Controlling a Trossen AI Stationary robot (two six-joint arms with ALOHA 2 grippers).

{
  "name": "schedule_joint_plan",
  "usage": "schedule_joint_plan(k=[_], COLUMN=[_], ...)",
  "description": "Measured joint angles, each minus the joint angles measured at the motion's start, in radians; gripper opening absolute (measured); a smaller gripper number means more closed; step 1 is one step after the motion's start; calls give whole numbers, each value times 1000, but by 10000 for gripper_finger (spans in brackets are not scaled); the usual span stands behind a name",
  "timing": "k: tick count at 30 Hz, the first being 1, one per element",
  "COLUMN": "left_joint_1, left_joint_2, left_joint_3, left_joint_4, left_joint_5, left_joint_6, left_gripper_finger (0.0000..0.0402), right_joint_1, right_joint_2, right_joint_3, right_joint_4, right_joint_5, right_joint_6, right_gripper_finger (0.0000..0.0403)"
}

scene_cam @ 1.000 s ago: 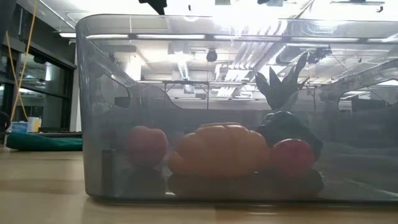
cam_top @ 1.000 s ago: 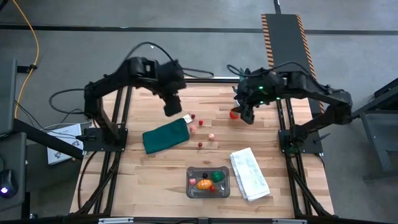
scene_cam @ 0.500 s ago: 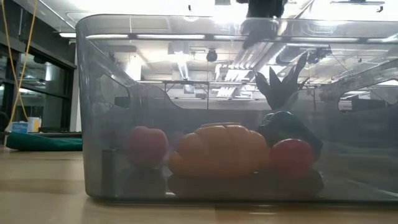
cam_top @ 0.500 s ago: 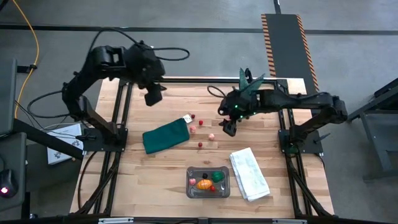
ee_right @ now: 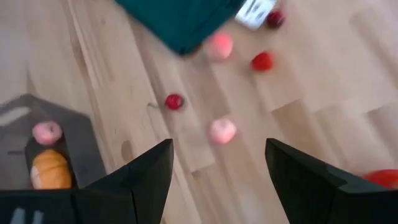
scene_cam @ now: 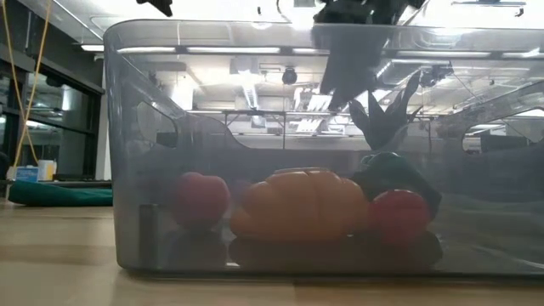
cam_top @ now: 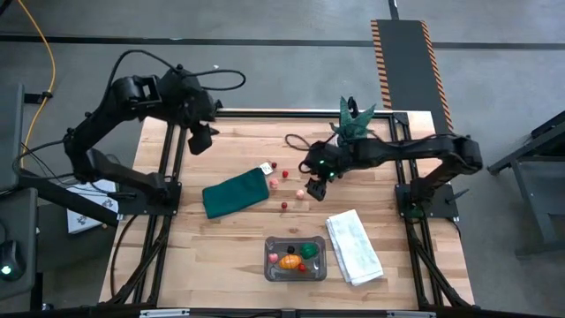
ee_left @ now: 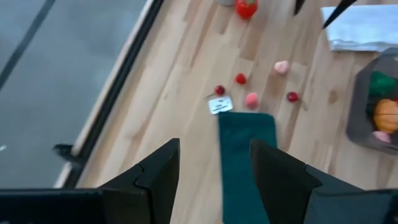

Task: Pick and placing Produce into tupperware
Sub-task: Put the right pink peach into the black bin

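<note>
The clear grey tupperware (cam_top: pixel 296 259) sits near the table's near edge with orange (scene_cam: pixel 302 204), green (scene_cam: pixel 387 170), red (scene_cam: pixel 399 212) and pink (scene_cam: pixel 201 200) produce lying in it. Loose produce lies mid-table: two pink pieces (cam_top: pixel 300 193) (cam_top: pixel 274 184), a red one (cam_top: pixel 284 174), two dark red ones (cam_top: pixel 274 165) (cam_top: pixel 284 206). My right gripper (cam_top: pixel 311 189) is open, hovering just right of a pink piece (ee_right: pixel 222 130). My left gripper (cam_top: pixel 201 140) is open, above the far left part of the table.
A dark green cloth (cam_top: pixel 236 193) with a white tag lies left of the loose produce. A folded white towel (cam_top: pixel 353 246) lies right of the tupperware. A green spiky potted plant (cam_top: pixel 353 119) stands at the far edge. A larger red piece (ee_left: pixel 246 7) lies near it.
My right gripper has swung from the far right of the table toward the middle and near edge, coming down over the loose pink produce. My left gripper has drawn back from above the green cloth toward the far left corner. Nothing on the table has moved.
</note>
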Motion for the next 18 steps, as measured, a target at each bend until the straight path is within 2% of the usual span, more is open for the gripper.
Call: schedule_joint_plan(k=[2,11,18], left_joint_1=[0,0,0], left_joint_2=[-39,-180,-239], left_joint_3=[-74,-379,-554], left_joint_4=[43,236,350], left_joint_5=[27,174,238], left_joint_6=[-4,-58,-107], left_gripper_finger=[181,181,181], right_joint_1=[0,-1,0], right_joint_2=[46,164,215], right_joint_3=[0,0,0], right_joint_4=[2,59,78], right_joint_5=[-34,-68,-78], right_joint_6=[-3,-20,-29], right_gripper_finger=[245,245,245])
